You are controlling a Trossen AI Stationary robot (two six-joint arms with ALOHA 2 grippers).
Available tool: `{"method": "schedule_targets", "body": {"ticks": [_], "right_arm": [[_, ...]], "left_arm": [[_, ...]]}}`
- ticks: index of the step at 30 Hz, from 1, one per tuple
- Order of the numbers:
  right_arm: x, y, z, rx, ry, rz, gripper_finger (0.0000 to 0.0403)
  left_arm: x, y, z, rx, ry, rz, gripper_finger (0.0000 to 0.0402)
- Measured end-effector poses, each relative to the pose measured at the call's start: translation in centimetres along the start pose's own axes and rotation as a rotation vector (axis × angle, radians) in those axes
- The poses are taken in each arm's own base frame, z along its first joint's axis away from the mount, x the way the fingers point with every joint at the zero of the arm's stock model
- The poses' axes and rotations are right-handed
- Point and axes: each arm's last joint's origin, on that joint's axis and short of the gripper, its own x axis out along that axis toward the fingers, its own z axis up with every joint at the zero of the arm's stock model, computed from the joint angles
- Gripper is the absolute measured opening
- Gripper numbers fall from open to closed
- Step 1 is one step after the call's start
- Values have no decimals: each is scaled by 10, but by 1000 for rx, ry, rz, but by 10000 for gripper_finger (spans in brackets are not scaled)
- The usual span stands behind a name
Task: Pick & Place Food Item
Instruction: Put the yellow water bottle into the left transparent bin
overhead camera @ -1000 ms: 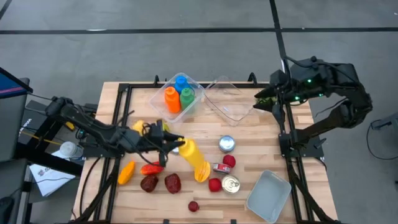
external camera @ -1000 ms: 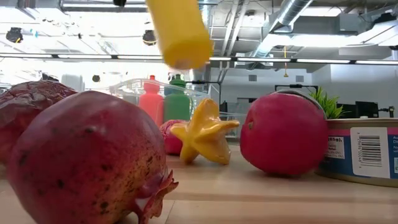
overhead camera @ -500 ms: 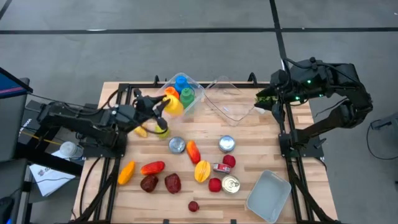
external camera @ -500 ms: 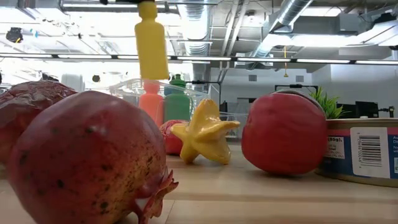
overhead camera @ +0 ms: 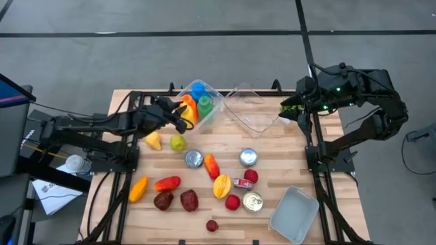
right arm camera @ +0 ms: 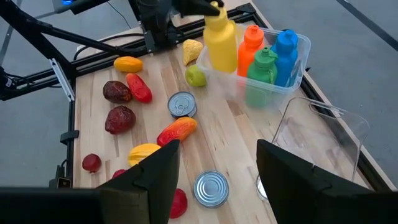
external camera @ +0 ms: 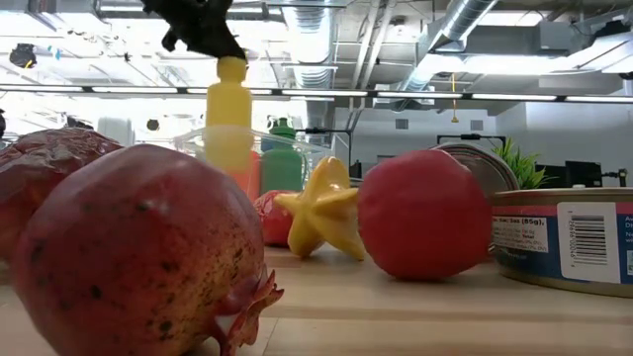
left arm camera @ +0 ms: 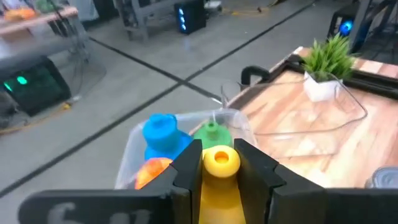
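The left claw [left arm camera: 219, 163] grips the yellow bottle [right arm camera: 221, 38] by its neck, upright over the clear bin [overhead camera: 212, 116] at upper centre of the high view, seemingly just above its near corner. The right claw [right arm camera: 217, 163] hangs half-open at the bench's [overhead camera: 286, 153] upper right.

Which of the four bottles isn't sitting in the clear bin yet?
The yellow bottle. The left gripper holds it by the neck, above the bin's edge, while the orange, green and blue ones stand inside.

Squeeze bottle [overhead camera: 189, 112] above bin [overhead camera: 212, 111] rim, cans [overhead camera: 194, 158] nearer front
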Motion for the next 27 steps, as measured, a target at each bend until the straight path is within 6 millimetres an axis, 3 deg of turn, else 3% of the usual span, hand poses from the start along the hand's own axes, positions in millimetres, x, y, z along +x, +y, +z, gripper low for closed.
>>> {"method": "schedule_targets", "body": {"ticks": [16, 27], "right_arm": [[0, 0, 0, 0, -7, -12, 205], [0, 0, 0, 0, -7, -12, 205]], "left_arm": [[25, 5, -43, -91, 52, -8, 63], [49, 3, -56, -89, 114, -33, 63]]}}
